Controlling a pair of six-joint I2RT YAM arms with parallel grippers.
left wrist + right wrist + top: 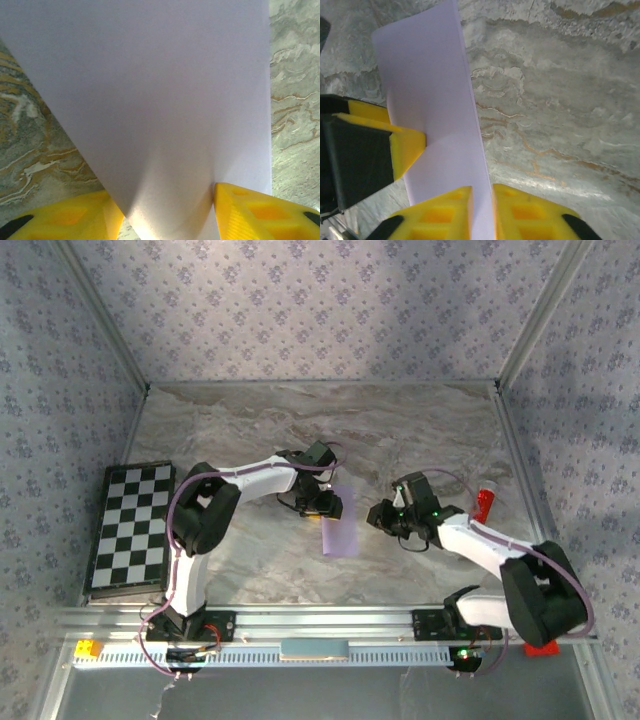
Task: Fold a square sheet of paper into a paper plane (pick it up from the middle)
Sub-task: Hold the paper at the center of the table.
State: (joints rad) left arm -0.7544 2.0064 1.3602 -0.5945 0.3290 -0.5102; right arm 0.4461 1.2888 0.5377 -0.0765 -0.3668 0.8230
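Square sheet of paper [341, 525] stands on edge above the table's [250, 430] middle, top view. Left wrist: left gripper [166, 200] has it between its part-open fingers, bowed. Right wrist: right gripper [481, 190] is closing on one edge (light, limp, probably crease-prone, so hold gently near the middle).

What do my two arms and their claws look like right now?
The left arm and right arm have white links between bulky black joints, with a thin purplish cable looping along each. The left claw and right claw have blocky yellow fingers with recessed pockets and black trim. A green light glows at the right wrist.
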